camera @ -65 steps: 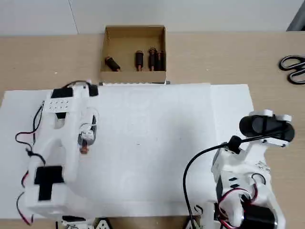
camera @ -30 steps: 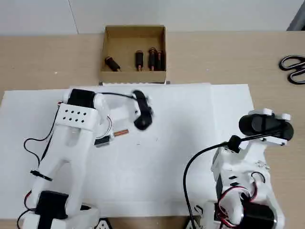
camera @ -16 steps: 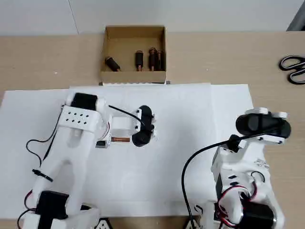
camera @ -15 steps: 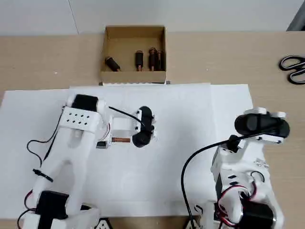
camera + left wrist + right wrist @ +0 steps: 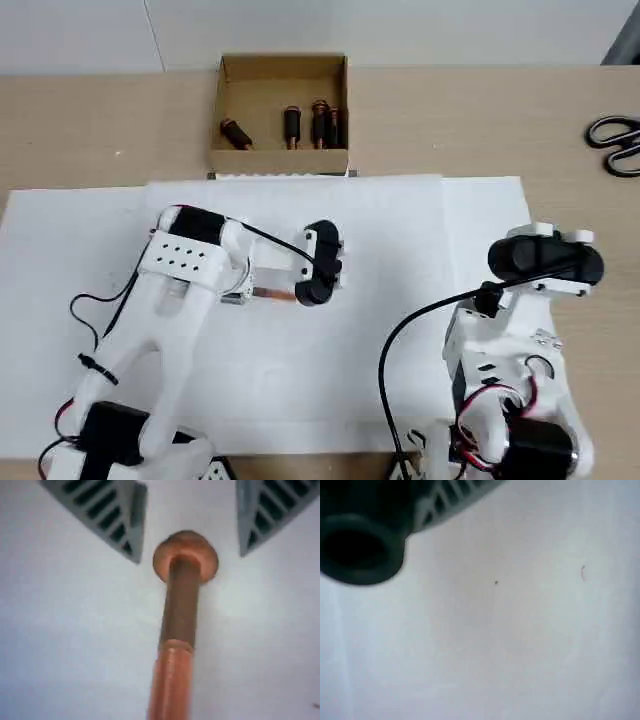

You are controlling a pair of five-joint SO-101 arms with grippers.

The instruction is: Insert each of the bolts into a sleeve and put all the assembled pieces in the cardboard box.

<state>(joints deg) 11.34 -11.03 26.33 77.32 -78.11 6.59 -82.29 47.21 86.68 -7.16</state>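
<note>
The bolt [image 5: 272, 294], copper-coloured, is lying on the white sheet [image 5: 400, 350] under the left pincer [image 5: 189, 555], which is open around its head end. In the left wrist view the round head is seen between two ribbed grey fingers [image 5: 112, 515], with the shank running toward the camera. The left arm is stretched over the left half of the sheet.

In the right wrist view a black sleeve [image 5: 360, 550] is seen tight against the right pincer [image 5: 427, 505], its round opening turned to the camera; whether it is being pinched cannot be told. The right arm is folded at the sheet's right edge, well apart from the bolt.

The cardboard box [image 5: 283, 160] is set on the worktop [image 5: 100, 110] just beyond the sheet, and four assembled pieces [image 5: 292, 126] are lying in it. A pair of scissors [image 5: 615, 143] is lying at the worktop's right edge.
</note>
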